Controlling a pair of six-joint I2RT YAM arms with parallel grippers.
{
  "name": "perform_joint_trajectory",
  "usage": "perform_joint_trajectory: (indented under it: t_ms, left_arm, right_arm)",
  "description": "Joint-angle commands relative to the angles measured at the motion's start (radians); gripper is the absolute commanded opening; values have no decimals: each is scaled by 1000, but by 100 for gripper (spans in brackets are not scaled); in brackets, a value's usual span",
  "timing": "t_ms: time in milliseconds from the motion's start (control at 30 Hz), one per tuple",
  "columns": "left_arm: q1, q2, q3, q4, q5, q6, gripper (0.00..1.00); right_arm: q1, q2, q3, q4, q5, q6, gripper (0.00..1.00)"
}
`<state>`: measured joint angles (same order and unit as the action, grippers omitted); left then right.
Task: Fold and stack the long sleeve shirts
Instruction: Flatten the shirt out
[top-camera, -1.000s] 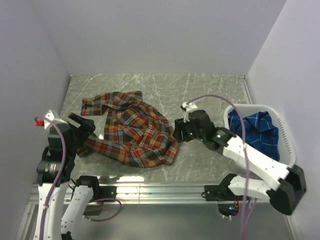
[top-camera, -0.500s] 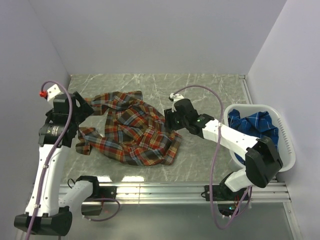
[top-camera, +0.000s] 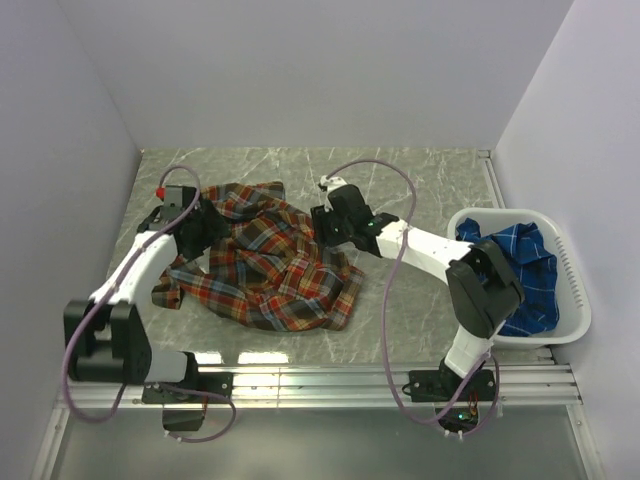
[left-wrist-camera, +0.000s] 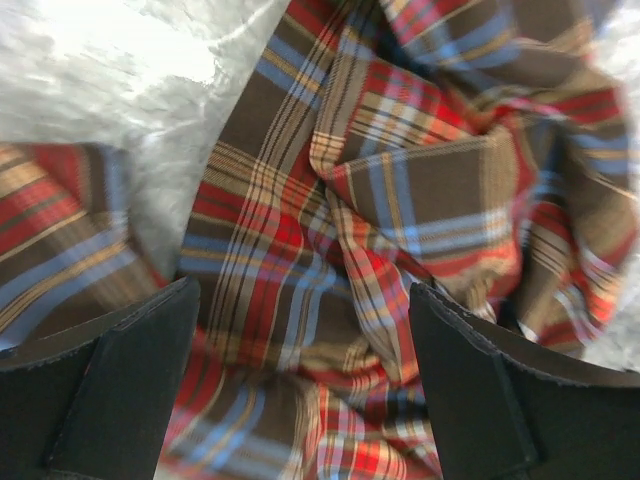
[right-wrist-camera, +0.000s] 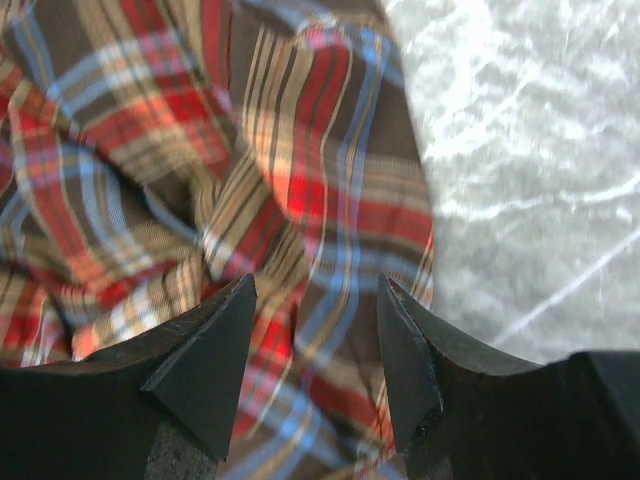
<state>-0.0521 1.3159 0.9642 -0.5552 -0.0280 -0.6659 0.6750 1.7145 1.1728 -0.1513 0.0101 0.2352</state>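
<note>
Overhead and wrist views, opening stage of the fold. The red-orange plaid shirt lies crumpled at the middle-left of the surface, its collar and sleeves bunched and one sleeve trailing toward the far left. The blue shirt sits heaped in the white basket at the right, out of the way until its turn. You have the left end effector over the plaid shirt's far-left part and the right end effector at its far-right edge — one arm to each side, a placement that suits drawing the cloth apart to flatten it. In the left wrist view the fingers stand wide apart with rumpled plaid directly beneath and nothing pinched. In the right wrist view the fingers are parted more narrowly, straddling a strip of cloth just inside the edge where plaid meets bare surface. They do not look pressed onto it, though whether the tips touch the fabric cannot be told. Judged from this layout, no fold has been made and nothing is stacked — the next move calls for a firm grip on two opposite edges, and the risk is catching several layers of the bunch at once.
</note>
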Motion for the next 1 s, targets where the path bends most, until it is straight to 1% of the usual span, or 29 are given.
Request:
perform_joint_trajectory:
  t_ms: [0, 100, 233, 300, 400, 600, 833, 967]
  left_arm:
    - [-2, 80, 7, 124, 45, -29, 91]
    - [-2, 190, 25, 152, 31, -57, 88]
    - [-2, 282, 50, 153, -76, -80, 84]
    - [-2, 325, 68, 138, -121, -80, 80]
    - [-2, 350, 67, 126, -144, -83, 77]
    - [-2, 385, 25, 150, -142, -81, 72]
    - [-2, 450, 27, 176, -136, -77, 65]
    - [-2, 471, 27, 181, -113, -80, 61]
  right_arm:
    - [-22, 42, 80, 81, -4, -23, 59]
    - [-23, 95, 129, 99, -7, -39, 59]
    - [-26, 158, 175, 125, -7, -37, 59]
    - [-26, 184, 189, 137, -7, -33, 59]
    - [-25, 206, 205, 139, -35, -36, 59]
    - [-25, 266, 237, 150, -65, -51, 59]
    - [-25, 347, 290, 144, -113, -51, 63]
    - [-20, 361, 295, 142, -128, -56, 64]
